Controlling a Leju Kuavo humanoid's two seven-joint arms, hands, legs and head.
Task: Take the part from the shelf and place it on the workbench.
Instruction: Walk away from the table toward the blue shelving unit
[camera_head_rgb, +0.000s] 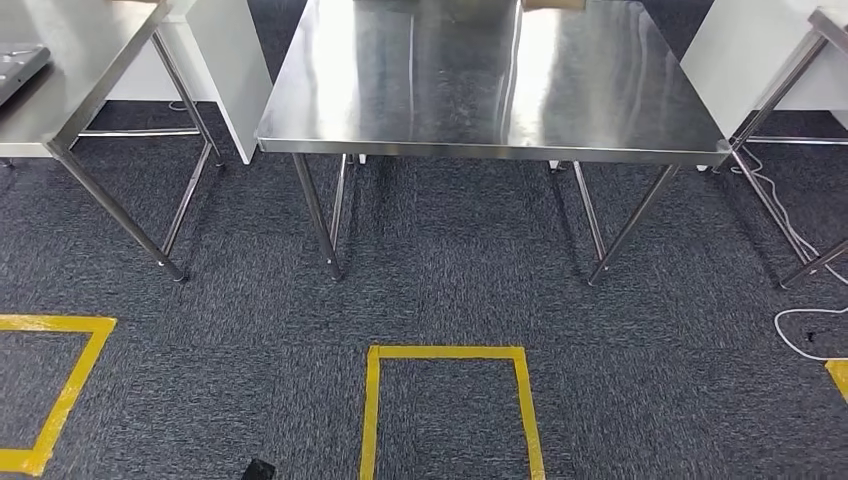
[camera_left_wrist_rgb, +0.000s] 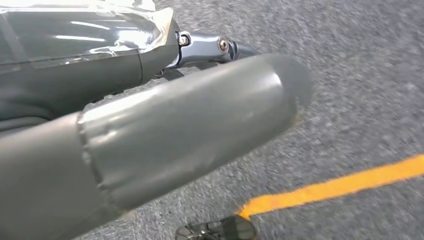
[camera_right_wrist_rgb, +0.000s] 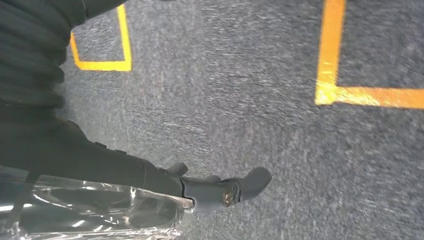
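Note:
The workbench (camera_head_rgb: 480, 80) is a bare steel table straight ahead in the head view, its shiny top reflecting the lights. My left hand (camera_left_wrist_rgb: 165, 115) hangs above the grey carpet, its thick grey thumb stretched out and a dark finger (camera_left_wrist_rgb: 210, 47) straight beyond a strip of clear film. My right hand (camera_right_wrist_rgb: 220, 190) also hangs over the carpet, a dark finger extended past crinkled clear film (camera_right_wrist_rgb: 100, 210). I see nothing held between the fingers of either hand.
A second steel table (camera_head_rgb: 60, 90) stands at the left and another table's legs (camera_head_rgb: 790, 70) at the right. A white cable (camera_head_rgb: 800, 330) lies on the carpet at the right. A yellow tape square (camera_head_rgb: 450, 352) marks the floor before the workbench.

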